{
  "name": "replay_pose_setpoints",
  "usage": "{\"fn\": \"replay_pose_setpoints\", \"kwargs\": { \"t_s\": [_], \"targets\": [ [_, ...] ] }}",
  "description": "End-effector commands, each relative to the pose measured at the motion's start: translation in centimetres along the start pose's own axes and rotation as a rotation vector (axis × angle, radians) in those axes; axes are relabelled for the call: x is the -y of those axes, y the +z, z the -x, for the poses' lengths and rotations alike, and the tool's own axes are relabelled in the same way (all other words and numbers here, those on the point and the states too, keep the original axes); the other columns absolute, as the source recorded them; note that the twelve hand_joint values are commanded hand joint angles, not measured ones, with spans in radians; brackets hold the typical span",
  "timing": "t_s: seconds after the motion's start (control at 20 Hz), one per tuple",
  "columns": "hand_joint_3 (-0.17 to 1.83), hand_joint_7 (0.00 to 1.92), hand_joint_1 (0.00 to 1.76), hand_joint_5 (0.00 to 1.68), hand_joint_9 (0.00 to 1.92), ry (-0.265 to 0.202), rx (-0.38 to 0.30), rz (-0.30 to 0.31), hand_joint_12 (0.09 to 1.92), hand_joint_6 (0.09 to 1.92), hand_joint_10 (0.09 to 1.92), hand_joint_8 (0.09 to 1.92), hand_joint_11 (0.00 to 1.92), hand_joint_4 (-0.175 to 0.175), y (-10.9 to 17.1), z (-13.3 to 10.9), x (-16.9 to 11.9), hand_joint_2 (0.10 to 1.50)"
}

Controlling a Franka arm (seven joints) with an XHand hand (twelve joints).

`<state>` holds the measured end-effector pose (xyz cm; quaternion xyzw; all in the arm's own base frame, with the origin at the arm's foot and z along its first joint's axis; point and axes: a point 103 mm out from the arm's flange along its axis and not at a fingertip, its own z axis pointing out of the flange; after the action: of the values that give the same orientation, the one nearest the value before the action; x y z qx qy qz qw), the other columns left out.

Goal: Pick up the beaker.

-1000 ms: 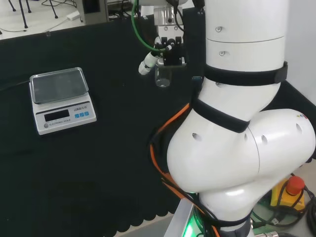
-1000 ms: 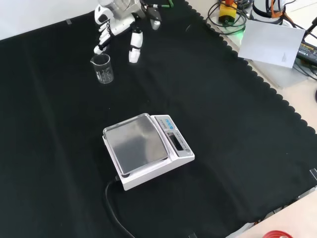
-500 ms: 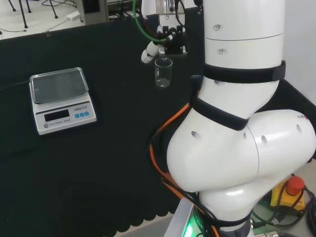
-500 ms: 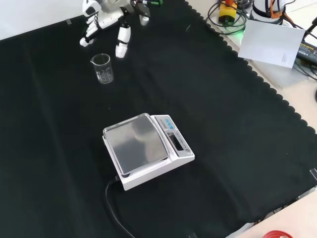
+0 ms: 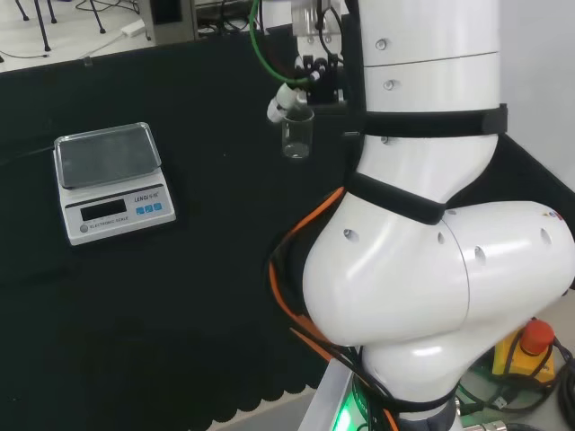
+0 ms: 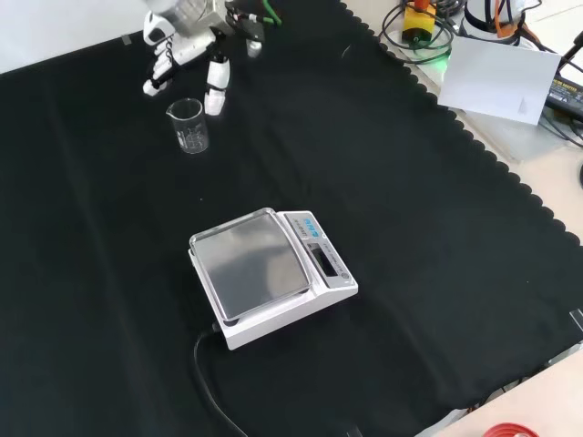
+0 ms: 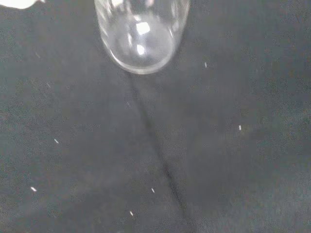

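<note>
Head view: a clear glass beaker (image 5: 297, 133) is seen standing upright on the black cloth of the table (image 5: 180, 296). The robot hand (image 5: 310, 81) hangs just above it, toward one o'clock of the rim, and one white fingertip (image 5: 278, 107) lies at about ten o'clock of the rim, very close to the glass; whether it touches cannot be told. A white electronic scale (image 5: 110, 180) with a steel pan is set well apart from the beaker, at about nine o'clock. The arm's white links (image 5: 422, 224) are seen at three o'clock of the beaker.

Front view: the beaker (image 6: 189, 126) is shown upright and empty, with printed marks on its wall. The robot hand (image 6: 187, 36) reaches in at about twelve o'clock of it. Its fingers (image 6: 216, 88) are held straight and spread, one tip to each side of the rim, and nothing is gripped between them. The scale (image 6: 270, 273) lies at five o'clock of the beaker, well apart, and a black cable (image 6: 214, 391) is led away from its near corner at seven o'clock.

Wrist view: the round base of the beaker (image 7: 141, 36) is shown close on the cloth (image 7: 155, 160), with a blurred white part of the robot hand (image 7: 19, 3) beside it.
</note>
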<state>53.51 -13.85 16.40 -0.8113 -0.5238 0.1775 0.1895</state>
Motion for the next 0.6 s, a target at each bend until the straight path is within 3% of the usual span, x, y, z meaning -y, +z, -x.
{"fn": "replay_pose_setpoints", "kwargs": {
  "t_s": [0.05,0.6],
  "targets": [
    [-0.05,0.08,0.53,0.04,0.19,0.024,0.004,-0.066,1.51,0.09,0.84,0.69,0.00,0.059,2.5,0.0,-1.7,0.71],
    [-0.05,0.00,0.52,0.00,0.13,0.032,0.040,-0.044,1.49,0.09,0.87,0.58,0.00,0.083,2.6,-1.7,-3.5,0.69]
  ]
}}
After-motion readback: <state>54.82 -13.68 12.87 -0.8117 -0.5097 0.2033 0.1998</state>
